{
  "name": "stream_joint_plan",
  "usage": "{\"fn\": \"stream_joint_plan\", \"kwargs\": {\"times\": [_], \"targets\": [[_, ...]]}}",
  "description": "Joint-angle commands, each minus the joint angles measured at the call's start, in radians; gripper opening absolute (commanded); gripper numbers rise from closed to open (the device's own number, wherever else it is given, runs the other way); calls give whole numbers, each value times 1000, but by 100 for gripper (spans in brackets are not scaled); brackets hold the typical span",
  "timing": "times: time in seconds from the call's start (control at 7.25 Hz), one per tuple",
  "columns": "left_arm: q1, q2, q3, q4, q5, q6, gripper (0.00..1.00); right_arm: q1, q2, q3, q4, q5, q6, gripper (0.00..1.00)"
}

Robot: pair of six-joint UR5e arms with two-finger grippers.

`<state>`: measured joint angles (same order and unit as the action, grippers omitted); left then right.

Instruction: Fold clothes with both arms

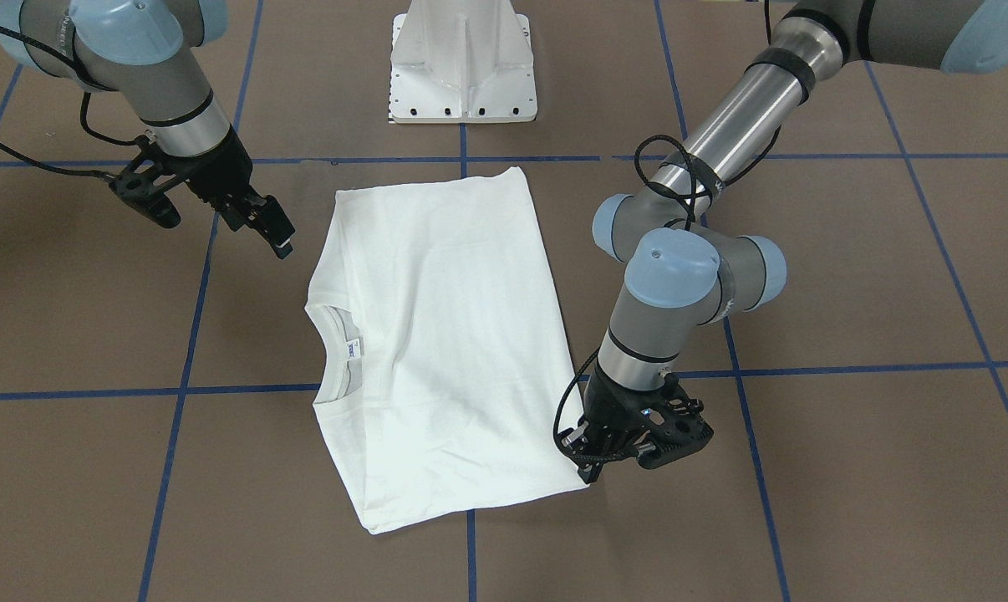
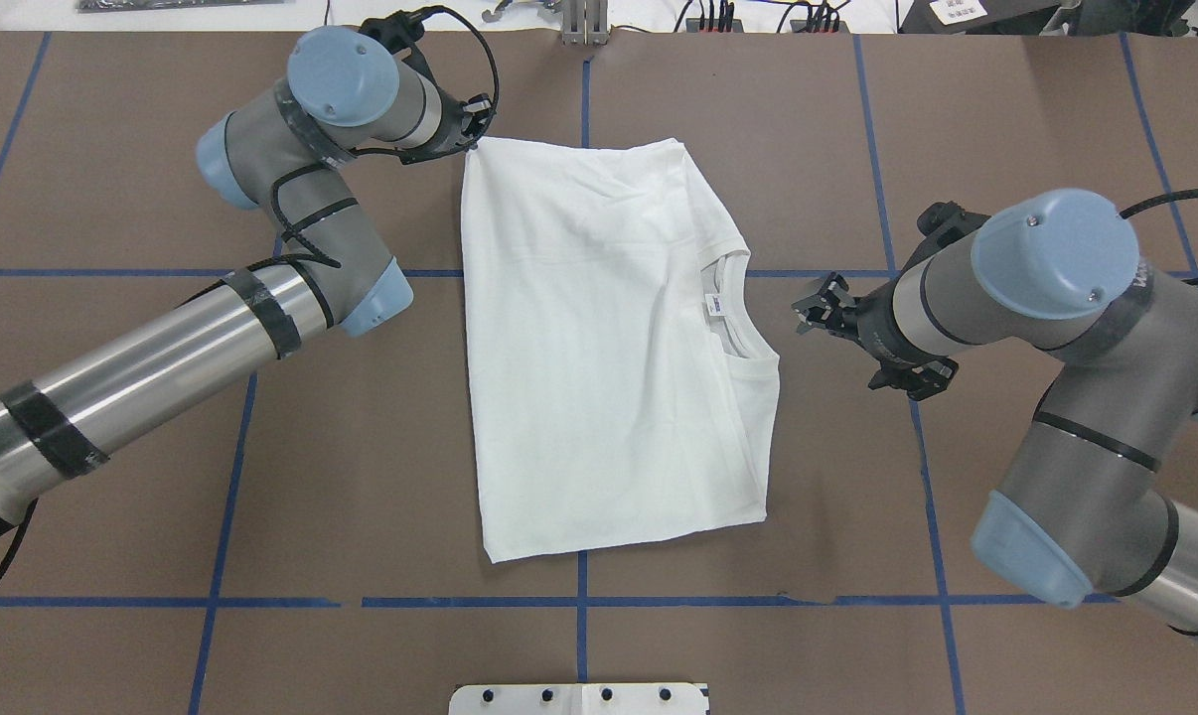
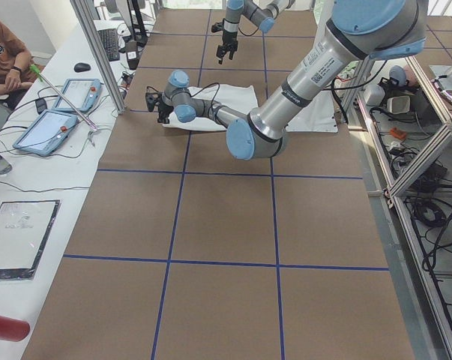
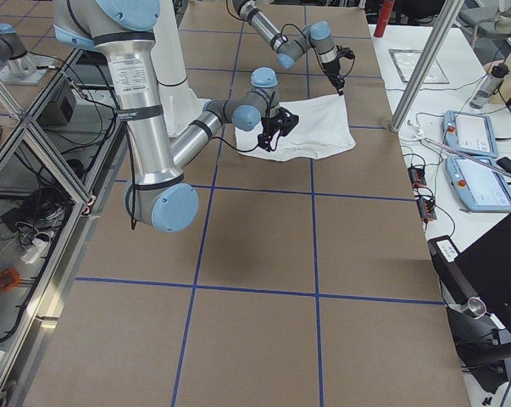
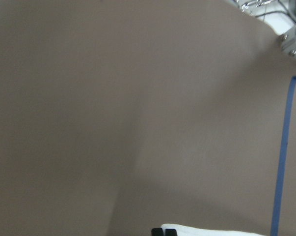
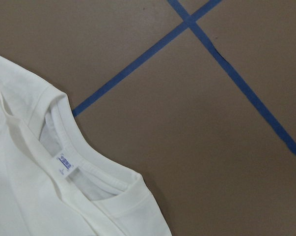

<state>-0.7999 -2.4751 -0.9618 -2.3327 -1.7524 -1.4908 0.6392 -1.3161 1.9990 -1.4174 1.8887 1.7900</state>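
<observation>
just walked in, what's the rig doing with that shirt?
Both arms are folding a white T-shirt that lies flat on the table as a rough rectangle, with no sleeves sticking out. The left gripper is down at the hem corner farthest from the robot, fingertips together. Whether cloth is pinched between them is unclear. The right gripper hovers open beside the collar, clear of the shirt.

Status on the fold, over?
Left gripper shut on T-shirt hem corner. Right gripper open, beside collar, off cloth. T-shirt flat, sleeves folded in. No obstruction seen.
</observation>
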Motion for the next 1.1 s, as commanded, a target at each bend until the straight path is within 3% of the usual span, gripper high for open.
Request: {"fn": "stream_joint_plan", "kwargs": {"times": [0.0, 0.41, 0.96], "targets": [[-9, -34, 38, -36, -4, 14, 51, -140, 12, 0, 0, -130, 98, 100], [-10, 5, -59, -27, -19, 3, 57, -304, 14, -20, -3, -219, 358, 100], [-10, 35, -83, -30, -33, 0, 59, -371, 17, -61, -5, -272, 410, 95]]}}
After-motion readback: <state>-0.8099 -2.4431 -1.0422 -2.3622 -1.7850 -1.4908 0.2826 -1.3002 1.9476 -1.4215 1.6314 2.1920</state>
